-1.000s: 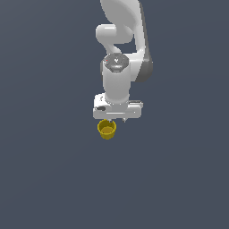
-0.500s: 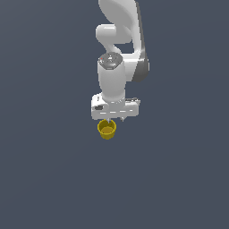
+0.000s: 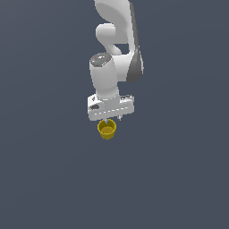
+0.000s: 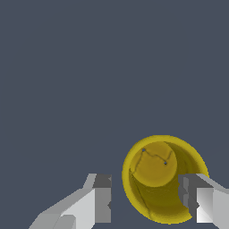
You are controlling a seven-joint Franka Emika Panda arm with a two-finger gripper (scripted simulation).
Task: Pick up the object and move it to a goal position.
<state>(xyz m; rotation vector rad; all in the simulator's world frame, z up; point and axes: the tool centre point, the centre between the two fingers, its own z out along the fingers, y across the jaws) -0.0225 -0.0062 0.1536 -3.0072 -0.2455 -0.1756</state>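
The object, a small yellow cup [image 3: 107, 130], stands upright with its mouth up on the plain grey ground, directly under my white gripper [image 3: 108, 120]. In the wrist view I look down into the cup [image 4: 154, 167]. My gripper [image 4: 145, 202] is open. One fingertip [image 4: 103, 199] is beside the cup with a gap to its wall. The other fingertip [image 4: 191, 199] overlaps the cup's rim on the opposite side. I cannot tell whether either finger touches the cup. The white hand hides all but the tips of the fingers in the exterior view.
Only the arm's white links [image 3: 117, 53] rise behind the gripper. The surroundings are a uniform dark grey ground [image 3: 179, 179] with no other objects or edges in view.
The wrist and hand have shifted slightly towards the exterior view's left and now sit more squarely over the cup. The cup has stayed where it was.
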